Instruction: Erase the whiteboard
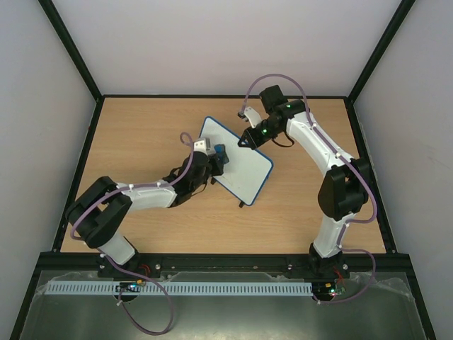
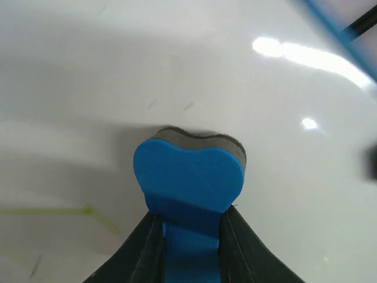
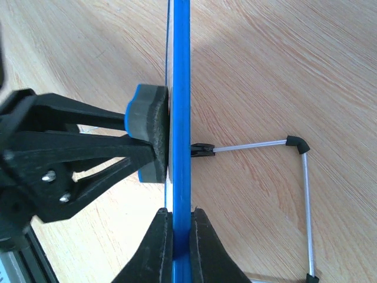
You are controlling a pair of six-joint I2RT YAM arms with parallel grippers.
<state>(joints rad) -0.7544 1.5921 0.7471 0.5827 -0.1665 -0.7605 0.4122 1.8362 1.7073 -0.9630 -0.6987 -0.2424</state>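
Note:
The whiteboard (image 1: 244,164), white with a thin blue rim, stands tilted in the middle of the table. My left gripper (image 1: 216,157) is shut on the blue-and-black eraser (image 2: 188,171) and presses its dark felt side against the white face (image 2: 118,71). A faint yellow-green line (image 2: 53,211) and small dark specks (image 2: 187,106) show on the board. My right gripper (image 1: 247,139) is shut on the board's blue rim (image 3: 180,88) at its far edge. In the right wrist view the eraser (image 3: 150,132) lies flat against the board.
The board's wire stand (image 3: 303,200) with black feet rests on the wooden table (image 1: 134,134) behind the board. Black frame posts and white walls enclose the table. A white slotted rail (image 1: 212,289) runs along the near edge.

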